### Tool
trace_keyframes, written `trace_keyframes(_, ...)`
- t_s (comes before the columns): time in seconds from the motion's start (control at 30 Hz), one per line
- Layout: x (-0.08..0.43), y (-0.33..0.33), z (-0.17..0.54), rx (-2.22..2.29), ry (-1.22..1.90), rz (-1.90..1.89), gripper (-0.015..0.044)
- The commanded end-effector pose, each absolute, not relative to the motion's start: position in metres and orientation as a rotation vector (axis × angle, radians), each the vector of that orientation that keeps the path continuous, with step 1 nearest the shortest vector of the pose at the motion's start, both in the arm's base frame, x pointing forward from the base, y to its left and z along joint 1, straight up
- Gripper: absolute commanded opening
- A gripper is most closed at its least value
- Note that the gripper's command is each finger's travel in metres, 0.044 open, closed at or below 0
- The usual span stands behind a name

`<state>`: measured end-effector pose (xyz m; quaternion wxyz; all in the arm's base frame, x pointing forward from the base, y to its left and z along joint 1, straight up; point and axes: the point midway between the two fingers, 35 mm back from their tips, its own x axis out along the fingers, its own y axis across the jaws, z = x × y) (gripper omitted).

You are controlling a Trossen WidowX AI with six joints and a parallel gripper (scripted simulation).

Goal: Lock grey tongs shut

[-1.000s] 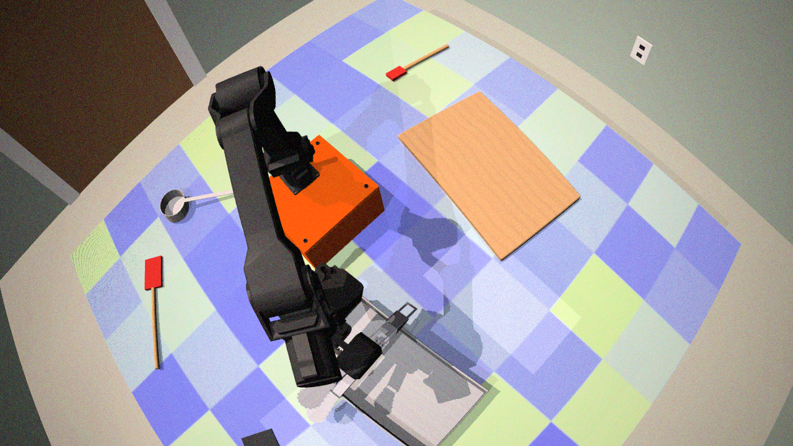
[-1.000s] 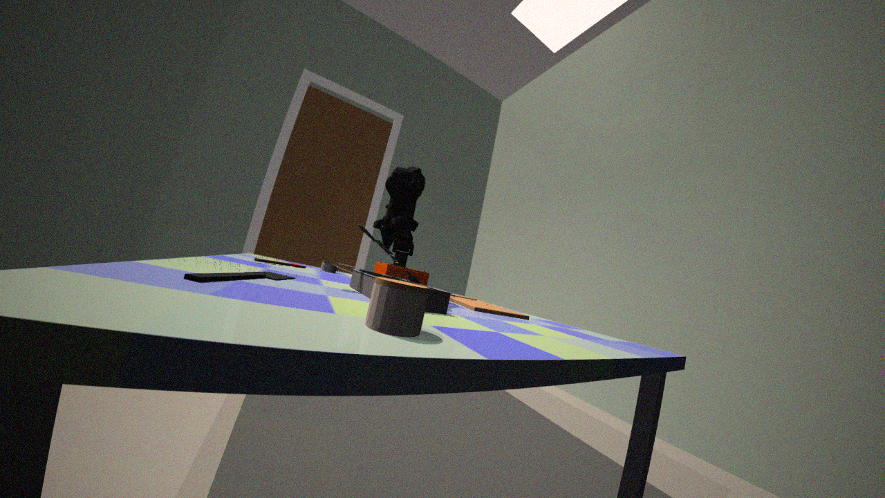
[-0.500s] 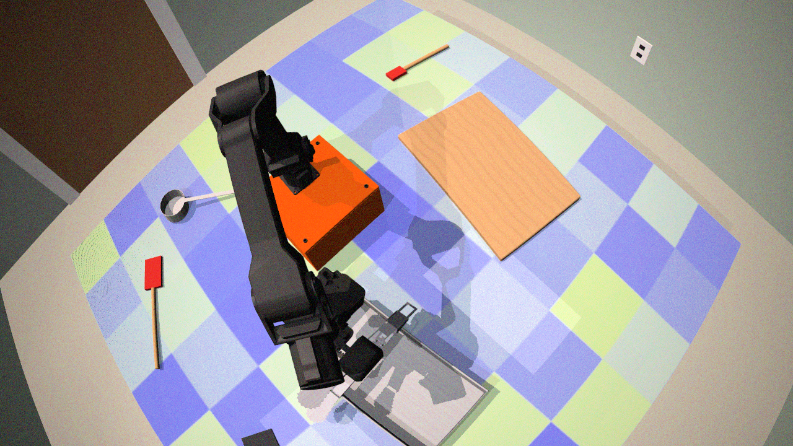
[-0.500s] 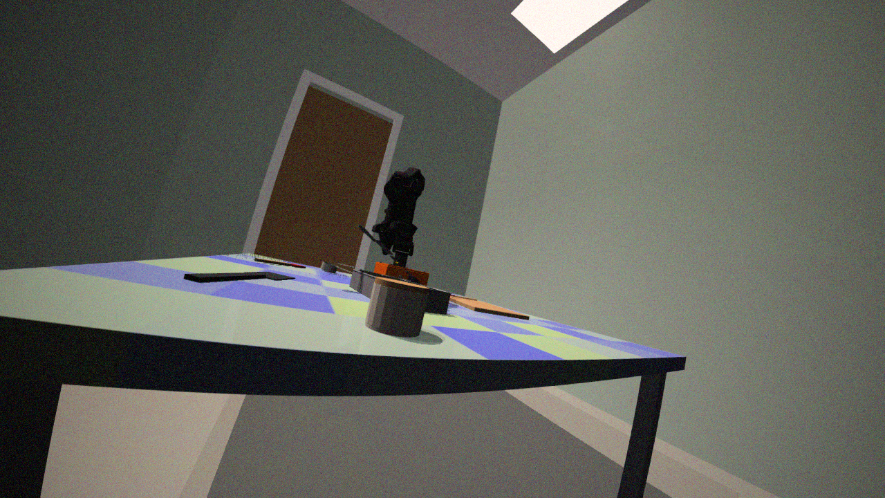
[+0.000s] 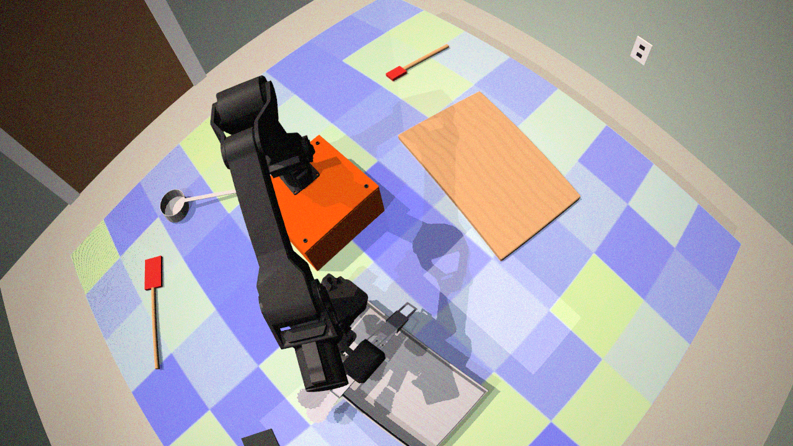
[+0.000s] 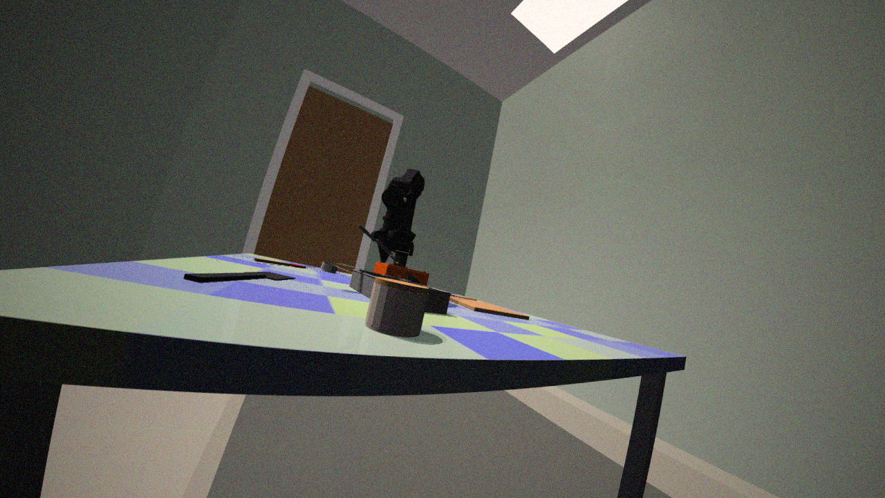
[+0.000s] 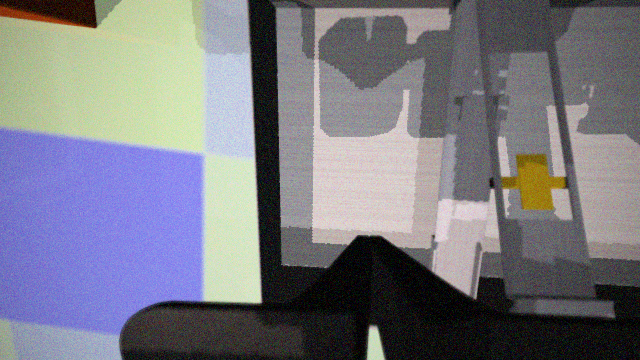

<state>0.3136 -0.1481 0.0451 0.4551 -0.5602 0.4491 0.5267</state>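
Note:
The grey tongs (image 5: 397, 319) (image 7: 547, 240) lie open across the roasting tin (image 5: 457, 413) (image 7: 267, 175) (image 6: 438, 301). In the wrist view their two arms stand apart, and a yellow cross-shaped piece (image 7: 535, 182) shows within the right one. In the top view the scalloped tips hang past the tin's lower-left edge and the looped end past the opposite edge; the arm hides part of the middle. My gripper (image 7: 368, 247) is shut and empty, pointing down over the tin, left of the tongs in the wrist view. Its fingertips are hidden in the top view. The wooden board (image 5: 487, 171) (image 6: 491, 308) holds nothing.
The orange base block (image 5: 338, 194) stands between the tin and the ladle (image 5: 174, 205). Red-headed spatulas lie at the left (image 5: 153, 271) and top (image 5: 396, 73). A grey pot (image 6: 395, 309) stands near the table edge, and a black object (image 6: 229, 277) lies farther left.

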Motion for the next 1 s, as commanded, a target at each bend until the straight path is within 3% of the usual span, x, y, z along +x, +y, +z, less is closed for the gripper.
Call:
trace_keyframes(0.0, 0.312, -0.147, 0.035, -1.377, 1.105, 1.310, -0.0150)
trace_keyframes(0.97, 0.334, -0.145, 0.026, -1.378, 1.103, 1.308, -0.0150)
